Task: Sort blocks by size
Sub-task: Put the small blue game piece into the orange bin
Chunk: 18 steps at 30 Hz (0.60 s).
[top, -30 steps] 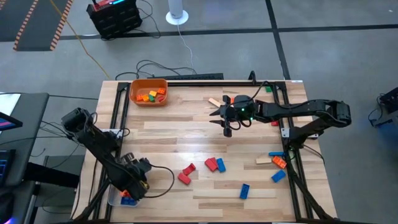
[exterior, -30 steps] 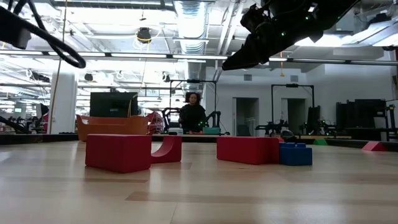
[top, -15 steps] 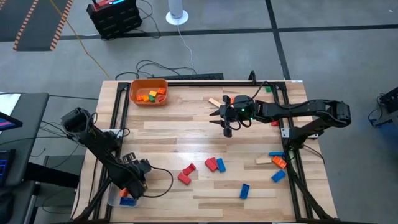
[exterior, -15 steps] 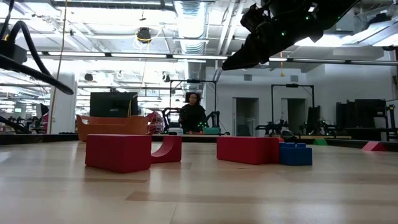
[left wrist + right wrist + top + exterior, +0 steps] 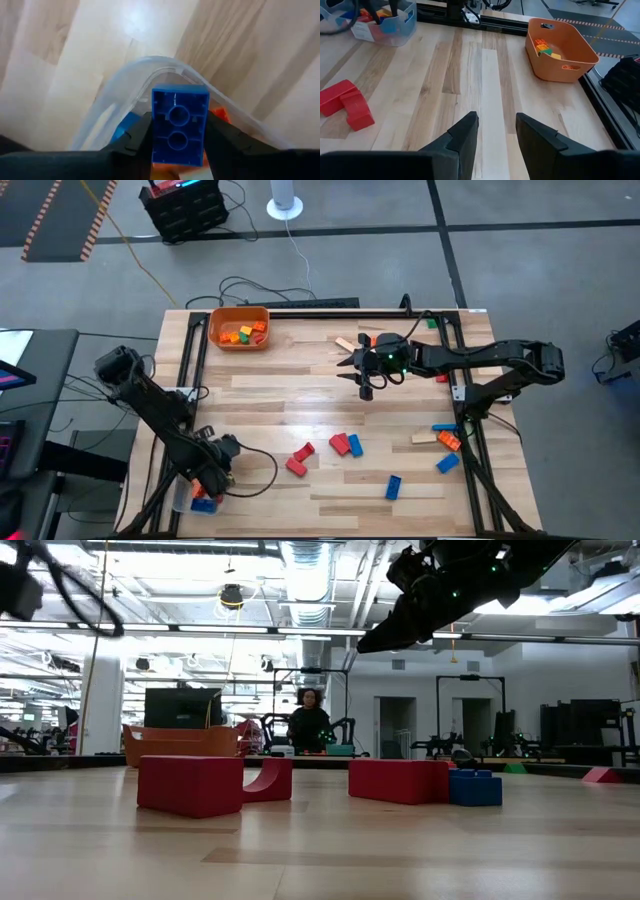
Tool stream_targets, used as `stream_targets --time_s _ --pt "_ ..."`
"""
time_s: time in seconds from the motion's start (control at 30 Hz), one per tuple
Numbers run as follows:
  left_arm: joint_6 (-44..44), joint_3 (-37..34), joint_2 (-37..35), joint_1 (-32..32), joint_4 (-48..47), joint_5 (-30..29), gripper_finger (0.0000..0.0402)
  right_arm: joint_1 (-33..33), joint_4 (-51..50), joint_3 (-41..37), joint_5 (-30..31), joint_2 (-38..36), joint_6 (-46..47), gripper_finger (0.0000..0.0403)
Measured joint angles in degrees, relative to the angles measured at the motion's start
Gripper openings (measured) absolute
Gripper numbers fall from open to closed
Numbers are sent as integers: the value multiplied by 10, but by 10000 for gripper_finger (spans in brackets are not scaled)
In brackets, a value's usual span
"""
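My left gripper [image 5: 205,483] points down over the clear tub [image 5: 150,70] at the table's near left corner, shut on a blue brick [image 5: 179,125]. Blue and orange blocks [image 5: 125,132] lie in the tub beneath it. My right gripper [image 5: 352,367] hovers open above the far middle of the table, nothing between its fingers [image 5: 497,132]. Loose red and blue blocks [image 5: 345,445] lie flat on the near half of the table. More small blocks lie in the orange bin [image 5: 240,328] at the far left. My left gripper pinches the blue brick by its two long sides [image 5: 153,135], one finger on each. The fingers come from above, pointing down. The brick's hollow underside faces up toward the wrist. It sits over the tub's corner; whether it is clear of the blocks below, I cannot tell.
A tan block [image 5: 345,343] lies just beyond my right gripper, and tan, orange and blue blocks [image 5: 442,438] lie by the right rail. Black frame rails run along the table's left, right and far sides. Bare wood lies at the table's middle [image 5: 290,395].
My left arm has barely moved over the clear tub: its gripper has closed on the blue brick. My right arm has kept still.
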Motion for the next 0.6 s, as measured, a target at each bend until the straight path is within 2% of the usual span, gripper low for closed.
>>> stream_targets --time_s 0.23,0.33,0.6 --pt "-41 2 -110 -4 1 -25 132 0 -1 0 0 0 3 164" --pt "-42 2 -166 -14 3 -75 134 0 -3 0 0 0 3 164" --pt "4 3 -325 -5 -15 -260 136 -2 0 0 0 0 5 164"
